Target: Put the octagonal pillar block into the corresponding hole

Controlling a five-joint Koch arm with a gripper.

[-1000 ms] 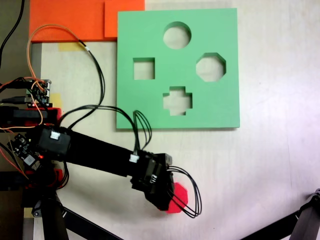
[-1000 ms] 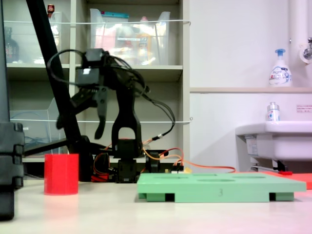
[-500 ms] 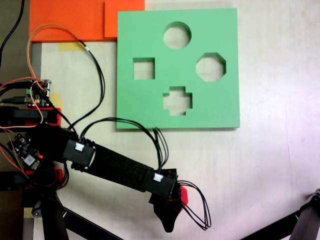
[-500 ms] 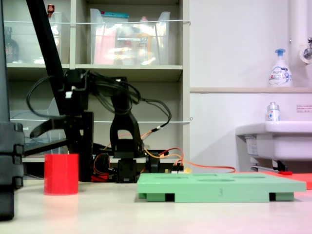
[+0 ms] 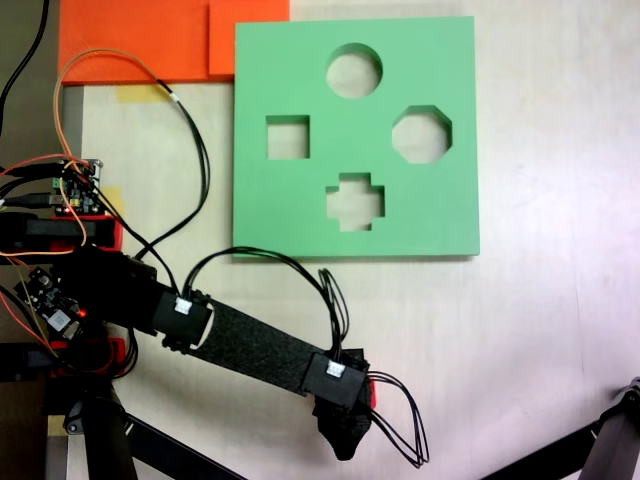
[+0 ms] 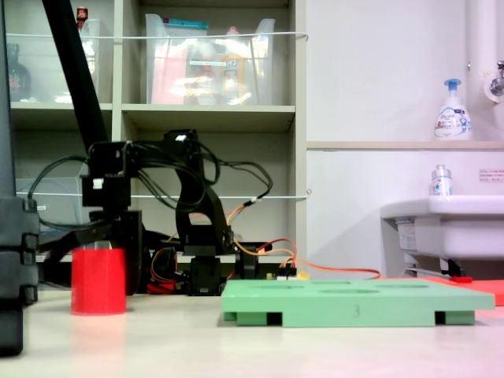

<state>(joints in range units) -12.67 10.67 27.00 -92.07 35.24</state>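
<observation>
The octagonal pillar block (image 6: pixel 98 282) stands upright on the table in the second exterior view's left, well apart from the green board (image 6: pixel 354 307). In the first exterior view only a red sliver of the octagonal pillar block (image 5: pixel 371 385) shows under the arm's black head. My gripper (image 5: pixel 345 435) is low over it, and in the second exterior view the gripper (image 6: pixel 94 240) straddles the block, one finger spread out to the left, so it looks open. The corresponding hole (image 5: pixel 421 134) lies empty at the right of the green board (image 5: pixel 300 210).
The board also has round, square and cross cutouts. An orange foam sheet (image 5: pixel 130 40) lies at the back left, and a circuit board (image 5: pixel 75 185) with loose wires sits by the arm's base. A black stand leg (image 5: pixel 600 445) crosses the lower right corner.
The arm has stretched out and lowered its gripper from above the red block down around it. The block has not moved.
</observation>
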